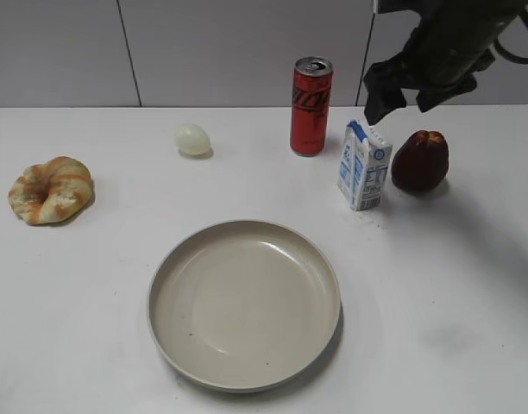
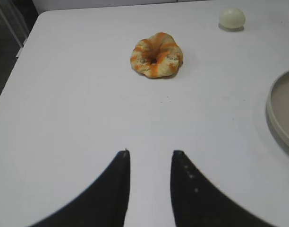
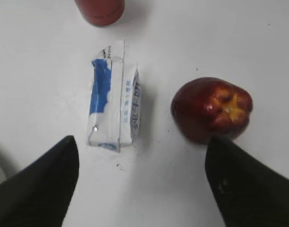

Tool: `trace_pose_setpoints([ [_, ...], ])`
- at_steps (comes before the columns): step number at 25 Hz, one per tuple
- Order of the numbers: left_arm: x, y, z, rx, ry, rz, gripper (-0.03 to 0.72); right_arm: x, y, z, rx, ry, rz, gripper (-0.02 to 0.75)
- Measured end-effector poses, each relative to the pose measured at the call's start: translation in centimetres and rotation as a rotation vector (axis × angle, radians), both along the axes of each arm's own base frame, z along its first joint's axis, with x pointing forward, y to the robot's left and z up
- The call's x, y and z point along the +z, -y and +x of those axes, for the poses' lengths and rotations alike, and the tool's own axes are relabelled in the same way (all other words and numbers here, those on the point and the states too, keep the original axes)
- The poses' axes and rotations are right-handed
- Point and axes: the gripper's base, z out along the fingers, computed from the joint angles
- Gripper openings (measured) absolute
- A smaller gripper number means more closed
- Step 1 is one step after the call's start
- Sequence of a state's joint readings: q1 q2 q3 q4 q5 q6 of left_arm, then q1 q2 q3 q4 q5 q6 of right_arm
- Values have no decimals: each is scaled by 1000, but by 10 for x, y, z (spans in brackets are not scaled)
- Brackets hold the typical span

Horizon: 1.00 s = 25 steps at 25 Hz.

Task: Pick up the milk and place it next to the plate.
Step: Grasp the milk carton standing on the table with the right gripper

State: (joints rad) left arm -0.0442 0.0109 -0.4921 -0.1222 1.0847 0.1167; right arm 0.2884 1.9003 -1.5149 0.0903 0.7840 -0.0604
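The milk (image 1: 364,166) is a small white carton with blue print. It stands upright between the red can and the dark red fruit. The right wrist view shows the milk (image 3: 114,108) from above. The plate (image 1: 244,302) is a wide beige dish at the front middle; its rim also shows in the left wrist view (image 2: 282,111). My right gripper (image 1: 408,97) hangs open and empty above the milk and the fruit, its fingers (image 3: 142,146) spread wide. My left gripper (image 2: 150,153) is open and empty over bare table.
A tall red soda can (image 1: 311,106) stands just behind and left of the milk. A dark red fruit (image 1: 420,160) sits close on its right. A pale egg (image 1: 192,139) and a croissant-like pastry (image 1: 51,190) lie to the left.
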Motion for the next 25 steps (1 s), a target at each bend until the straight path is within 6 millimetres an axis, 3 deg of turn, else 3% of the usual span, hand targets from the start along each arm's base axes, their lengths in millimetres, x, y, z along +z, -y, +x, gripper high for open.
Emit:
trace_pose_setpoints([
  [5,0,0,0,0,0,0,228,-23,-13,29,9,-64,29,629],
  [13,0,0,0,0,0,0,228,-74,-17,38,6,-177,6,606],
  [20,0,0,0,0,0,0,228,-100,-19,42,-4,-219,11,507],
  [25,0,0,0,0,0,0,228,-104,-20,45,-10,-199,19,391],
])
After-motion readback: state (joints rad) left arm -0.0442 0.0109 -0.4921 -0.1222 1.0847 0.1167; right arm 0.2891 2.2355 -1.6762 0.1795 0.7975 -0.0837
